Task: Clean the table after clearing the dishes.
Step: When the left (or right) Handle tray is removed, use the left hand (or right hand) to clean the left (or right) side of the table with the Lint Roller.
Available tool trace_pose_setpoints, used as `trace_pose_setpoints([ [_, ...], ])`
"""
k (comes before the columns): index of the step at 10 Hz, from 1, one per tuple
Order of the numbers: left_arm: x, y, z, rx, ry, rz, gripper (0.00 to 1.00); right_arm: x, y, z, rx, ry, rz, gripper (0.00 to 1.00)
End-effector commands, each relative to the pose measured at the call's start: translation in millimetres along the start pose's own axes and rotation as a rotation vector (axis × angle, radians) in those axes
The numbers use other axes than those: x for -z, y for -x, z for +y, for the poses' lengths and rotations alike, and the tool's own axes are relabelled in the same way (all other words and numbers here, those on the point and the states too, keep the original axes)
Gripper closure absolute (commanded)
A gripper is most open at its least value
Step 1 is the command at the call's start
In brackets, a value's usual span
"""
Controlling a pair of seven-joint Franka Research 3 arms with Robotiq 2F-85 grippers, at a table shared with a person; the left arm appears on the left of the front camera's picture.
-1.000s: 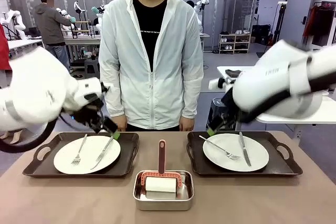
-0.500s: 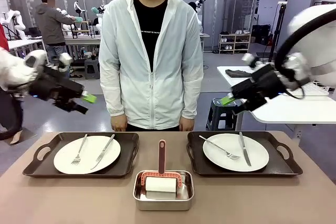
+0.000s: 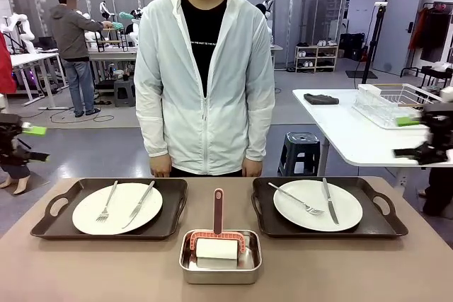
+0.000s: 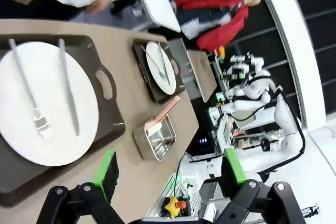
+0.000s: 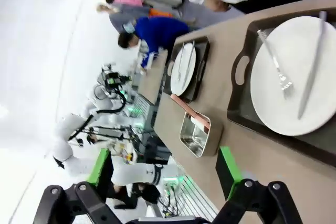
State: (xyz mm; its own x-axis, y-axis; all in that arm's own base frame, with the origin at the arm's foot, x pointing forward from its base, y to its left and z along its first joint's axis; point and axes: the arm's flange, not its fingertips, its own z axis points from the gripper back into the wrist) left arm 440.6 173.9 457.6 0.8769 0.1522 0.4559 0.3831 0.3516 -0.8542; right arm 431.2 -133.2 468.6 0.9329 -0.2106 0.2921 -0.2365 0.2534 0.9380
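At the far left, the left gripper hangs in the air off the end of the surface, well apart from everything on it. Its fingers are spread wide with nothing between them. Next comes the left tray, dark, with a cut-out handle at each end. It carries the left plate, with the left fork and left knife lying loose across it. In the middle, nearer the robot, a steel pan holds a white roller whose pink handle points toward the person standing at the far side. The right tray sits beyond that with the right plate, right fork and right knife. Past that end, the right gripper hangs clear of the surface, its fingers likewise apart and empty. Both plates look like glazed ware: stiff, breakable and slick (the cutlery would likely slide at any tilt). The safer hold is probably a tray's handle loop rather than a plate rim, with the tray kept level. A loaded tray lifted by one end would likely feel heavy and want to droop.
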Motion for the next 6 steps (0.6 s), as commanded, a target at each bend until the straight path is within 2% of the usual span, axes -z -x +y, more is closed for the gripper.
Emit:
trace_pose_setpoints([
  [1,-33.1,-1.7,6.2,0.045,0.051,-0.082,0.0,-44.4,8.0,-29.1,0.008,-0.039,-0.07,0.0],
  [3,-81.4,13.4,28.8,-0.027,0.071,-0.196,0.0,-95.2,36.0,-44.3,0.025,-0.041,-0.129,0.0],
  [6,-108.7,26.1,34.3,-0.077,0.023,-0.255,0.0,-128.0,67.9,-63.1,0.099,0.003,-0.211,0.0],
])
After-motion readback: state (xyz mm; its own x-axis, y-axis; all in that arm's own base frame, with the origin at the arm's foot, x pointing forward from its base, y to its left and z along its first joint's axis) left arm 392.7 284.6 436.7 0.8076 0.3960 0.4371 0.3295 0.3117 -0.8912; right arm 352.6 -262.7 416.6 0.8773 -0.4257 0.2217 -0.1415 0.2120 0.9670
